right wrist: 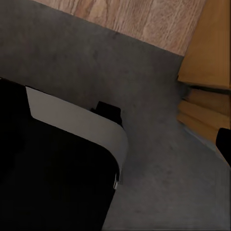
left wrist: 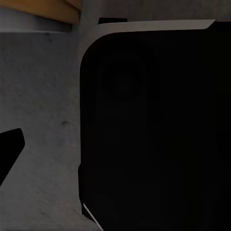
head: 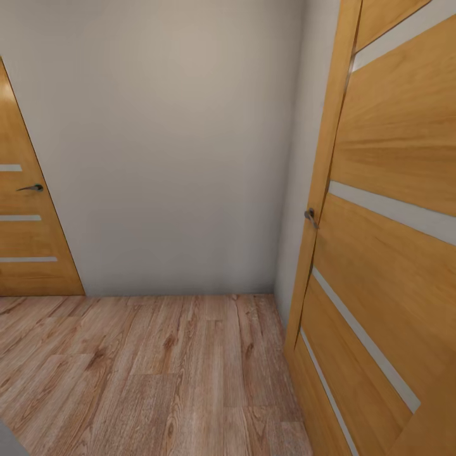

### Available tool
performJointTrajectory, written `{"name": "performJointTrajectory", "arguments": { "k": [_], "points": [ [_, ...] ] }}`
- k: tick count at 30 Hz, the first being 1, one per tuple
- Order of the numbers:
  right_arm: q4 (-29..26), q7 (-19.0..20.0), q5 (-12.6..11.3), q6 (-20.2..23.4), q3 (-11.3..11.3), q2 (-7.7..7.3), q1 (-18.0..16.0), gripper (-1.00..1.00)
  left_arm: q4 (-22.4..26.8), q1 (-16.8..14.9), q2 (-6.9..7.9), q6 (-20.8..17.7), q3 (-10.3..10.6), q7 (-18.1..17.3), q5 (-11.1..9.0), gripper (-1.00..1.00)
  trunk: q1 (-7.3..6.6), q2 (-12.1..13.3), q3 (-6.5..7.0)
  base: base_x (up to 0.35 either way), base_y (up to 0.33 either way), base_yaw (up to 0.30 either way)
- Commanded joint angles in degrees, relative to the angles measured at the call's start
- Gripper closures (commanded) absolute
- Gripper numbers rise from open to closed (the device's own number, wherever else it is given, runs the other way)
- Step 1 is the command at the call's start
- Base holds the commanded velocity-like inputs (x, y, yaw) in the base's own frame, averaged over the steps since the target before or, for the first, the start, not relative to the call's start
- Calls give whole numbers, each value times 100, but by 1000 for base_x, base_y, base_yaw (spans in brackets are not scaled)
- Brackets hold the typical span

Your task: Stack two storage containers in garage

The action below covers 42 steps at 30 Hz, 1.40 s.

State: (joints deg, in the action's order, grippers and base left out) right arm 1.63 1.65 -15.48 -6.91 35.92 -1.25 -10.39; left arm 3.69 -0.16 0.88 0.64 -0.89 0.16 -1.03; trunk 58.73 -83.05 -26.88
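A: Near ground first. What lies underfoot?

B: Head view: light wood plank floor [head: 158,373], bare, running to the foot of a plain grey-white wall [head: 164,145]. A small grey corner of something shows at the near left edge; cannot tell what.

A: Edges?

B: Right side, close in: a wooden door [head: 392,253] with pale inlaid stripes and a metal handle [head: 310,216], standing at an angle and crowding the passage. Beside it a narrow strip of wall turns the corner. Far left: a second wooden door [head: 28,234], same stripes, lever handle [head: 31,187], flush with the wall. Open floor between the two doors, widest at the left.

A: Wrist views?

B: Left wrist: dark rounded robot body panel [left wrist: 154,125] over mottled grey concrete floor [left wrist: 43,125], with a bit of wood at one corner. Right wrist: the same kind of dark panel with a pale rim [right wrist: 57,168], grey concrete [right wrist: 159,144] meeting wood planks [right wrist: 139,19], and a door's lower edge [right wrist: 207,72] nearby.

A: Jaws?

B: Cannot tell, either arm; only dark slivers at the frame edges.

A: Containers?

B: None to log here; bare floor, doors and wall.
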Motion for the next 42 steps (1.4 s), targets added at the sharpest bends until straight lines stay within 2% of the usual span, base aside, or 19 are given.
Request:
{"name": "performJointTrajectory", "arguments": {
  "k": [1, 8, 14, 42],
  "points": [
    [18, 22, -61, -35, 48, -19, 7, -100, 1, -2, 0, 7, -7, 2, -11, -100, 0, -3, -5, 0, 0, 0],
    [21, 36, -77, -23, 47, -184, 218, -100, 1, -2, -7, 7, -6, 2, -11, -100, 0, -3, -5, 0, 0, 0],
    [19, 29, -79, -23, 38, -238, 438, -100, 3, -2, -9, 7, -3, 2, -11, -100, 0, -3, -5, 0, 0, 0],
    [13, -24, -62, -4, 38, -237, 442, -100, 1, -2, -9, 7, -7, 2, -11, -100, 0, -3, -5, 0, -29, 0]
  ]
}}
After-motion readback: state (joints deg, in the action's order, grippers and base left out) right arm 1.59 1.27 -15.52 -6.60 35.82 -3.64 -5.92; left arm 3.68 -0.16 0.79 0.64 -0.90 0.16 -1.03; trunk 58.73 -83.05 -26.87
